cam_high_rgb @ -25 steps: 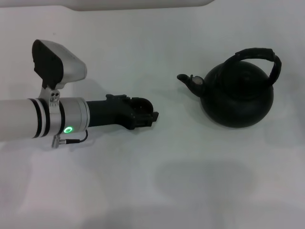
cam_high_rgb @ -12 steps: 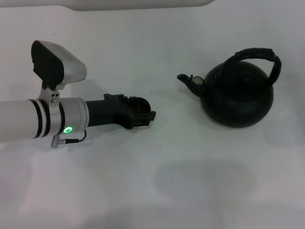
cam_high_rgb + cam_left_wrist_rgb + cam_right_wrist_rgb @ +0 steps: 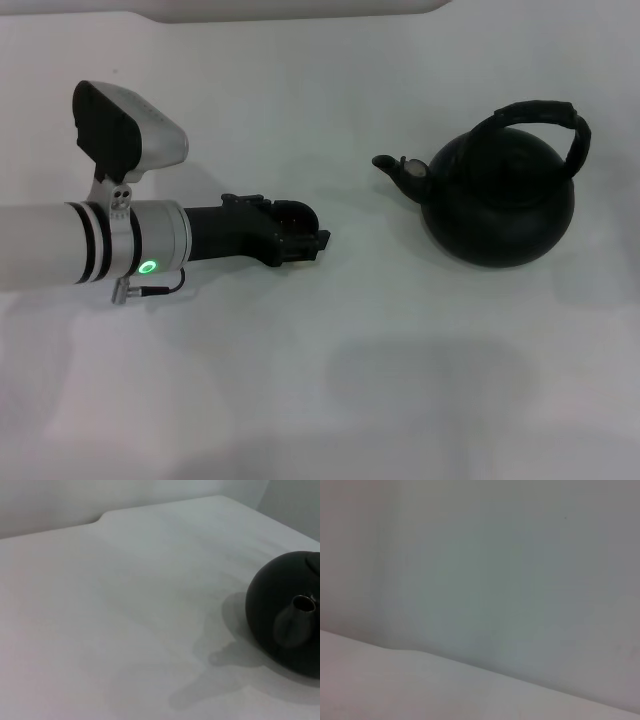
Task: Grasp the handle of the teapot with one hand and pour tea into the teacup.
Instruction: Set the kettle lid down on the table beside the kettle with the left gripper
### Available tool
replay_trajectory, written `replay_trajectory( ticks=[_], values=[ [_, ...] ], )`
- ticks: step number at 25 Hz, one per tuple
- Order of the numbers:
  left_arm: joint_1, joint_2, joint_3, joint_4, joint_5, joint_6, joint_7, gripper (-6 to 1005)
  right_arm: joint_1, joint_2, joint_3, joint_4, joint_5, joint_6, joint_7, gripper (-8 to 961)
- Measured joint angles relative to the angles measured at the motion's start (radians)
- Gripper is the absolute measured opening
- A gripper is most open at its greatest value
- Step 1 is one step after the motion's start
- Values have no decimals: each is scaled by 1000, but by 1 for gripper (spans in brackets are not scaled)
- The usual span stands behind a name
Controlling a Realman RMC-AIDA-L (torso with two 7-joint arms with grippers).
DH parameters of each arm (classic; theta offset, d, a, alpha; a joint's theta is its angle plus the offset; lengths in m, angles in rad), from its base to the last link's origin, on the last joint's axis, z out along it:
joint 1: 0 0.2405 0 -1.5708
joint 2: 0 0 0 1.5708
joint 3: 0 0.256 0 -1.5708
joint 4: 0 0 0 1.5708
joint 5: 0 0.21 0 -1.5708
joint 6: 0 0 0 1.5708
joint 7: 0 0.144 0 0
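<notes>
The matte-black teapot (image 3: 500, 210) stands upright at the right of the white table, its spout (image 3: 392, 165) pointing left toward my left arm. Its black arched handle (image 3: 540, 110) loops over the top, untouched. My left gripper (image 3: 305, 240) hovers low over the table, a hand's width left of the spout. A rounded dark shape (image 3: 292, 213) sits at the gripper's tip; I cannot tell if it is the teacup. The left wrist view shows the teapot (image 3: 280, 605) and its spout (image 3: 296, 617), but no cup. No tea shows. My right gripper is out of view.
The white table (image 3: 330, 380) spreads all around, with a pale wall edge (image 3: 300, 8) at the back. The right wrist view shows only a blank wall and a strip of table (image 3: 395, 690).
My left arm has shifted very slightly to the right and turned a little at the wrist. The teapot has not moved.
</notes>
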Motion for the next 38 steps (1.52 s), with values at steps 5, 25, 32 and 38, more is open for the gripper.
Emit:
replay_trajectory(
  ticks=[5,25,32,38],
  values=[
    [-1,0,0,2,-1,10,9,711,0,0,0,0,0,0,0,616],
    [13,1,3,-3,-44,19,81,710,0,-1,0,0,0,-7,0,617],
    [18,1,2,-17,-48,16,83,769,2,-2,0,0,0,-9,0,617],
    [30,1,1,-41,-49,12,84,838,11,-3,0,-14,0,-10,0,617]
  ],
)
